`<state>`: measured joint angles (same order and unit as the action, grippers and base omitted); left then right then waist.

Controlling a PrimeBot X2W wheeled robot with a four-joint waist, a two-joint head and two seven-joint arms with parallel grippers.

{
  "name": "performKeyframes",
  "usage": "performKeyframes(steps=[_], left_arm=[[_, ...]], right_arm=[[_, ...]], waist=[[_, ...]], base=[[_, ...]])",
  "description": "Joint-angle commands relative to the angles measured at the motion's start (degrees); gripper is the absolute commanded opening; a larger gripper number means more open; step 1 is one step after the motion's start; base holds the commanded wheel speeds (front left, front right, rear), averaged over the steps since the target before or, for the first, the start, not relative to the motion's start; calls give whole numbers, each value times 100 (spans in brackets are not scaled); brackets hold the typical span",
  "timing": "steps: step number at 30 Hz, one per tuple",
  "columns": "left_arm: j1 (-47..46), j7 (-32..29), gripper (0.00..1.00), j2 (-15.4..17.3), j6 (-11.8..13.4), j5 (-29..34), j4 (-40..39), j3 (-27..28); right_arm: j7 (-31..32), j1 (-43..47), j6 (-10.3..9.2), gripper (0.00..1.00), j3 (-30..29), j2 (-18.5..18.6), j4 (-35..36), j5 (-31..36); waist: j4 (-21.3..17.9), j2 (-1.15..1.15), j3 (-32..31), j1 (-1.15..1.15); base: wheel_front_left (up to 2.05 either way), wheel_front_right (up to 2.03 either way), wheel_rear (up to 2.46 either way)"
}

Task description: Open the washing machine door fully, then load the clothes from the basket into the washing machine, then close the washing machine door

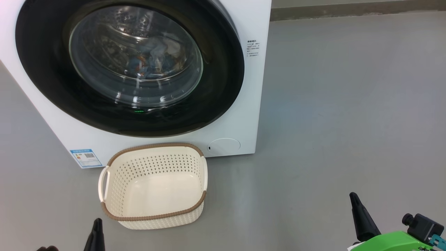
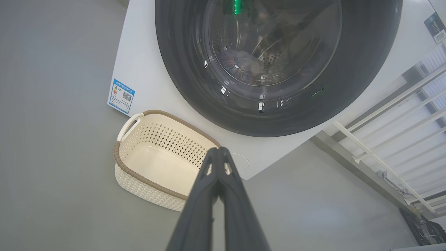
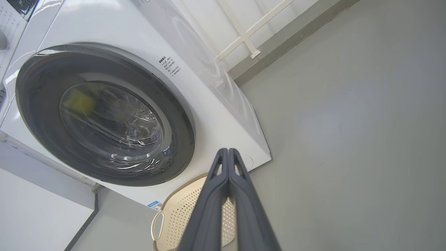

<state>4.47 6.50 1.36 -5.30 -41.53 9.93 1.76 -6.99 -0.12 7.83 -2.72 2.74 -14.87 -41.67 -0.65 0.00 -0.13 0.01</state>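
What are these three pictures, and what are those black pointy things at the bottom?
A robot took them: one from a camera on its head, two from cameras on its wrists. The pointy things are its left gripper and right gripper, its pinching hands. Both are shut and hold nothing. On the grey floor stands a white washing machine with its round black door closed. The clothes lie inside, behind the glass. The basket in front is empty.

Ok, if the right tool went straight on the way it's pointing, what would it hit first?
Most likely the washer's white front, low down beside the door. The shut right tool looks clear of the basket, though depth is hard to judge.
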Motion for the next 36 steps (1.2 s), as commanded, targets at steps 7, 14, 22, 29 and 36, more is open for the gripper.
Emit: performKeyframes(steps=[7,14,22,29,36], left_arm=[[-320,-136,0,104,-42,-576,-49,140],[-396,-254,0,109,-60,-1031,-2,174],[-482,-389,0,114,-80,-1550,51,213],[-547,-489,0,119,-96,-1938,91,242],[-622,-607,0,123,-114,-2394,138,276]], right_arm=[[146,-312,-15,0,-20,41,127,-586],[264,-342,-17,0,-52,42,123,-1043],[399,-375,-19,0,-89,42,118,-1562],[501,-400,-21,0,-117,42,115,-1951],[621,-430,-23,0,-150,42,111,-2407]], waist=[[7,0,3,-1],[13,0,6,-1],[19,0,9,-1],[24,0,11,-1],[30,0,14,-1]], base=[[0,0,0],[0,0,0],[0,0,0],[0,0,0],[0,0,0]])
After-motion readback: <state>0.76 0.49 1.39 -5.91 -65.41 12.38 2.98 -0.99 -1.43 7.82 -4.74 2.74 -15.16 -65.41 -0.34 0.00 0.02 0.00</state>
